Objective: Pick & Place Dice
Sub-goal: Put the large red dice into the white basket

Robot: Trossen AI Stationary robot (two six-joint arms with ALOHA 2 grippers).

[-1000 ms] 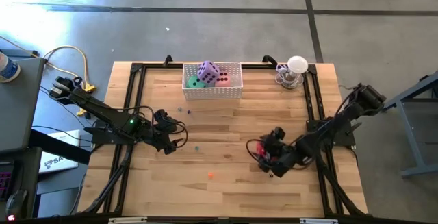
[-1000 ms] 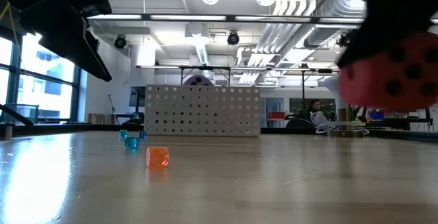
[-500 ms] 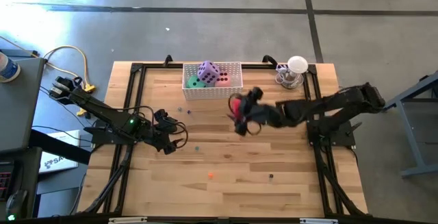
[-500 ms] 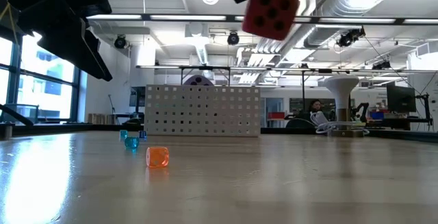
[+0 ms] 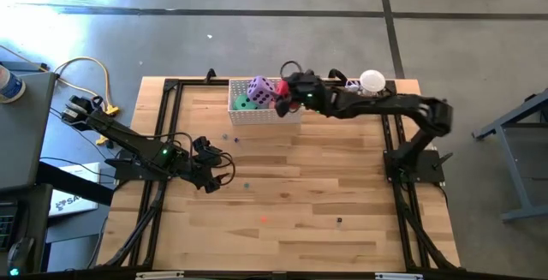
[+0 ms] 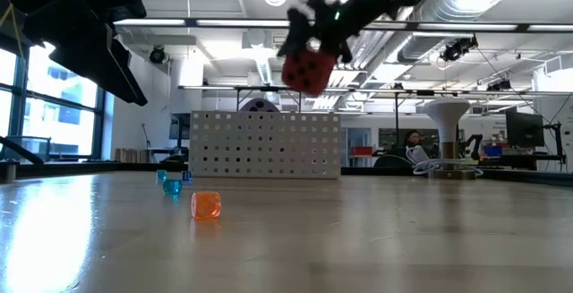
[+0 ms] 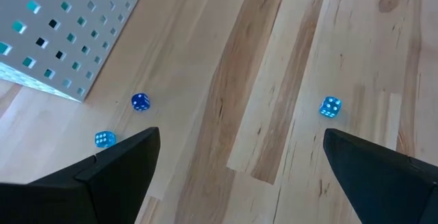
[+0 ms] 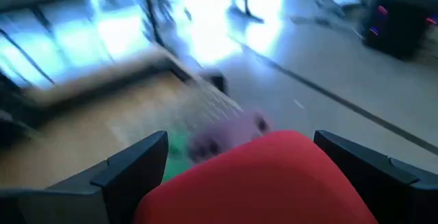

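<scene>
My right gripper (image 5: 286,91) hangs over the right end of the white perforated basket (image 5: 265,114) at the table's far edge, shut on the red die (image 6: 309,69), which fills the right wrist view (image 8: 263,179). The purple die (image 5: 260,90) and green die (image 5: 246,102) lie in the basket; the pink die is hidden behind the gripper. My left gripper (image 5: 216,167) waits open, low over the table's left half, touching nothing. My right gripper pinches the red die between its two fingers (image 8: 133,166), which sit on opposite faces of it. The fingers reach toward the table's left, slanting down. The die is lifted clear, above the basket's rim.
Small coloured specks lie on the wood: an orange one (image 6: 206,205) and blue ones (image 7: 140,102) near the table's middle left. A white knobbed stand (image 5: 369,90) is at the far right corner. A black frame rims the table.
My right gripper carried the red die from the table's near right area, up, leftward and toward the far edge together, until it came over the basket's right end. It stayed shut on the die throughout. The left arm kept still.
</scene>
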